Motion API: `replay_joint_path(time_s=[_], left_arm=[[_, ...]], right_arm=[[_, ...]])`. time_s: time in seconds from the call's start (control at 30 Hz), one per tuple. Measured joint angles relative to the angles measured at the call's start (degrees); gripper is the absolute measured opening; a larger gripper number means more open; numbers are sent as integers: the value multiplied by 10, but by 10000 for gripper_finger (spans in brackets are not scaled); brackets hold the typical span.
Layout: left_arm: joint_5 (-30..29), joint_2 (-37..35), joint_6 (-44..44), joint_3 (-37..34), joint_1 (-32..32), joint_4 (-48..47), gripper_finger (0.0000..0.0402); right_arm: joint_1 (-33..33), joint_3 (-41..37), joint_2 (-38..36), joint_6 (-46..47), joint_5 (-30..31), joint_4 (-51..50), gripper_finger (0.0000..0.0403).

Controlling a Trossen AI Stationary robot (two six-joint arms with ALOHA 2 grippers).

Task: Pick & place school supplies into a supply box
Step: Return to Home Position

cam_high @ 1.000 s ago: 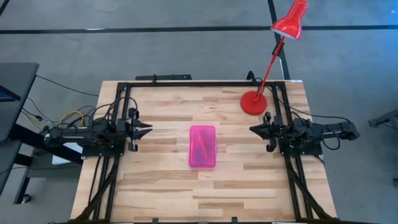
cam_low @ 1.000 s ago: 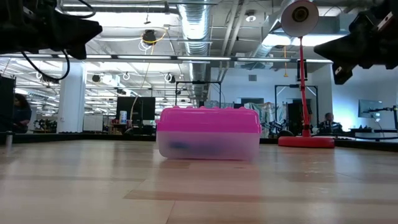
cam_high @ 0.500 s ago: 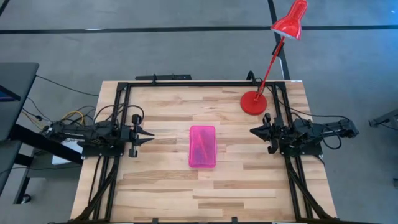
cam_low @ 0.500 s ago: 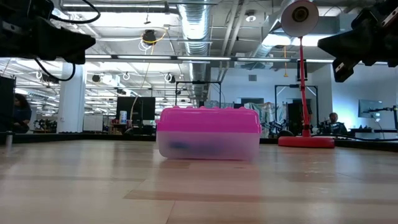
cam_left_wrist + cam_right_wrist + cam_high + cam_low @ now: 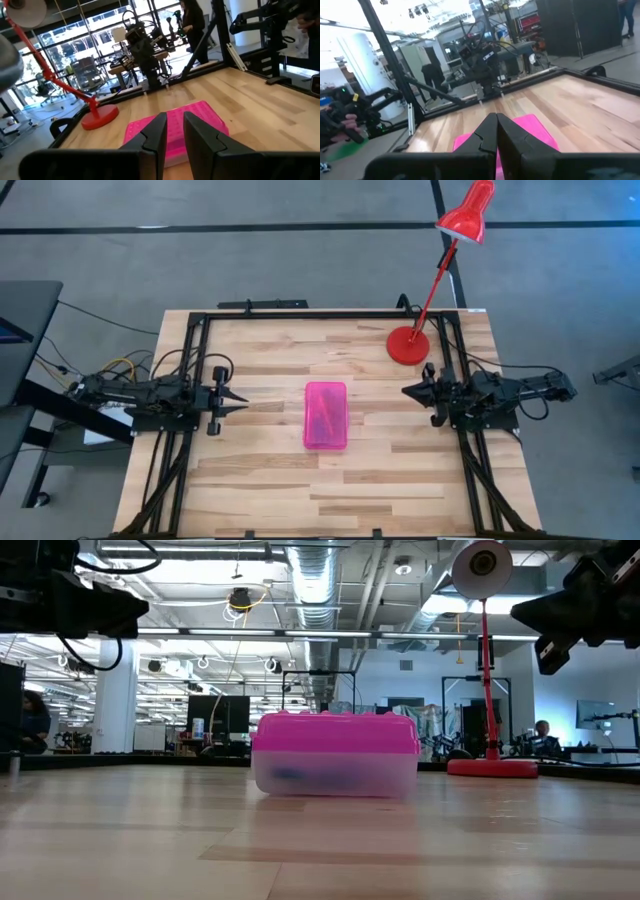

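The supply box [image 5: 325, 415], a clear case with a shut pink lid, rests flat on its base in the middle of the wooden table [image 5: 270, 480]. Through its clear wall [image 5: 335, 776] faint dark and bluish shapes of school supplies [image 5: 290, 776] show inside. My left gripper [image 5: 243, 401] hovers level at the table's left side, pointing at the box [image 5: 205, 117], its fingers a narrow gap apart around nothing [image 5: 174, 117]. My right gripper [image 5: 404, 390] hovers level at the right side, shut and empty [image 5: 496, 116], also pointing at the box [image 5: 535, 127].
A red desk lamp stands with its round base [image 5: 407, 345] at the table's far right, its arm leaning past the far edge. A black frame [image 5: 300, 313] runs round the table. People stand in the room beyond [image 5: 192, 22].
My left gripper has swung a little toward the table's near edge, tipped down to level and rolled about its own axis. The box and my right gripper have kept still.
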Motion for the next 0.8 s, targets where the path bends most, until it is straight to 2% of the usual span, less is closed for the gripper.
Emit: replay_joint_path(time_s=[0.37, 0.8], left_arm=[[19, 0, -63, 0, 0, -3, 59], [17, 0, -55, 0, 0, -3, 59]], right_arm=[[0, 0, 0, -5, 0, -26, 1], [0, 0, 0, -6, -2, -28, 1]])
